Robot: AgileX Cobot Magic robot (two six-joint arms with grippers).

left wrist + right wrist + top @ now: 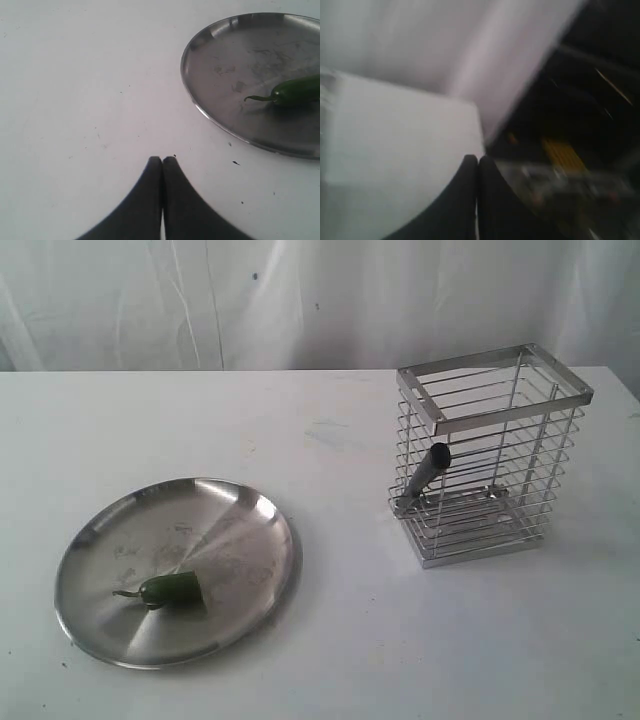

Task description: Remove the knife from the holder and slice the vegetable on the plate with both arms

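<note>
The steel plate (235, 515) lies at the front left of the white table, and the green chili pepper (170, 588) rests on it, stem to the left. At the right stands the chrome wire holder (500, 365). The knife (424, 478) leans inside it, black handle up against the bars. No arm shows in the exterior view. In the left wrist view my left gripper (162, 159) is shut and empty over bare table, beside the plate (220, 55) and the pepper (297, 90). My right gripper (477, 159) is shut and empty, in a blurred view past the table's corner.
A white curtain hangs behind the table. In the right wrist view the table edge (477, 117) drops off into a dark area with blurred equipment (560, 150). Bare tabletop lies between plate and holder.
</note>
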